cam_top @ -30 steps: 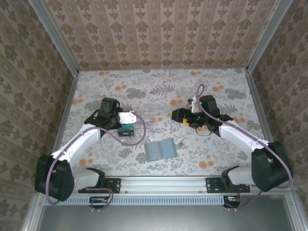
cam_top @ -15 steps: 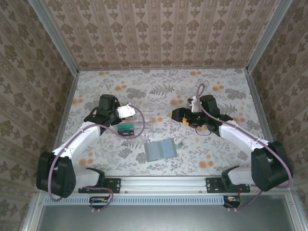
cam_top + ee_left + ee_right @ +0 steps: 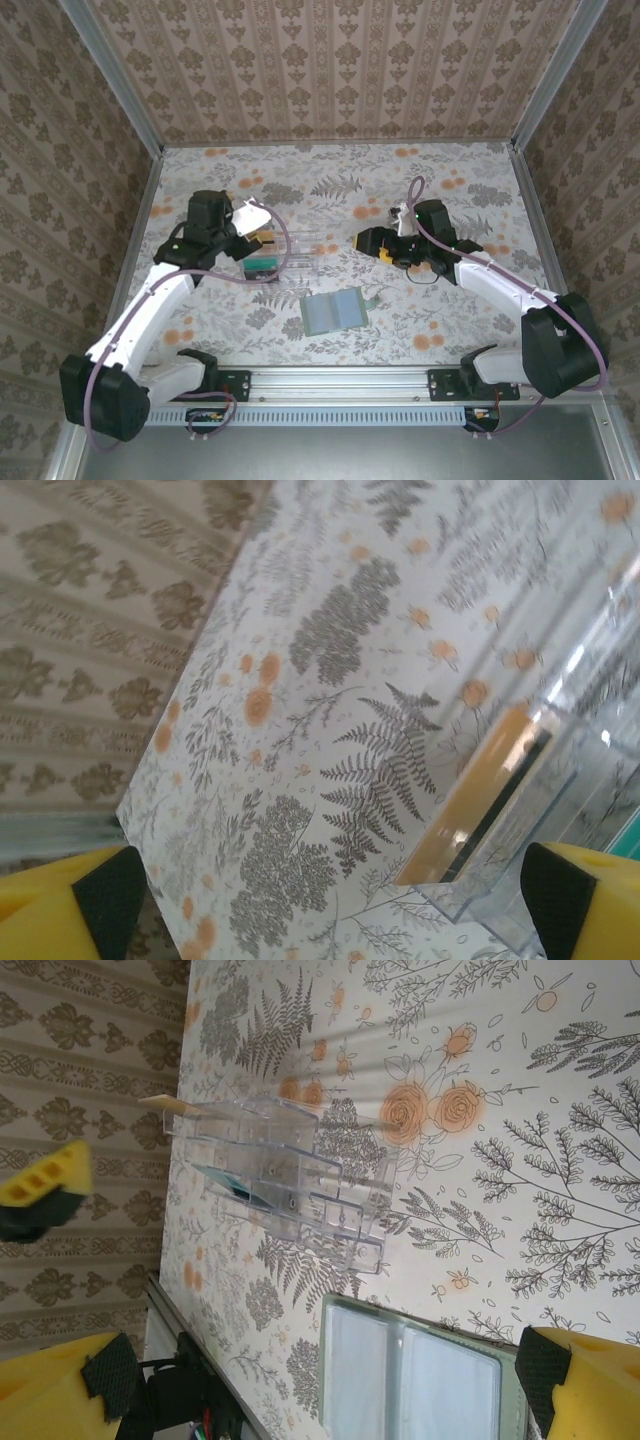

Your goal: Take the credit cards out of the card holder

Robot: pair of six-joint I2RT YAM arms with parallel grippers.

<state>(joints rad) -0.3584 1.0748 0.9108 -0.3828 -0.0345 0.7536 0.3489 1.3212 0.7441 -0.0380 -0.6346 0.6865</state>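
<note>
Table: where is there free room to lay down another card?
Free: the far strip of the table behind the clear tray, and the near patch left of the wallet. Crowded: the middle, where the left gripper and the right gripper flank the tray.

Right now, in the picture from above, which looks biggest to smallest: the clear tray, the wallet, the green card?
1. Clear tray, only slightly bigger; its see-through edges are hard to trace.
2. Card holder, nearly a tie.
3. Teal credit card, clearly smallest.
</note>
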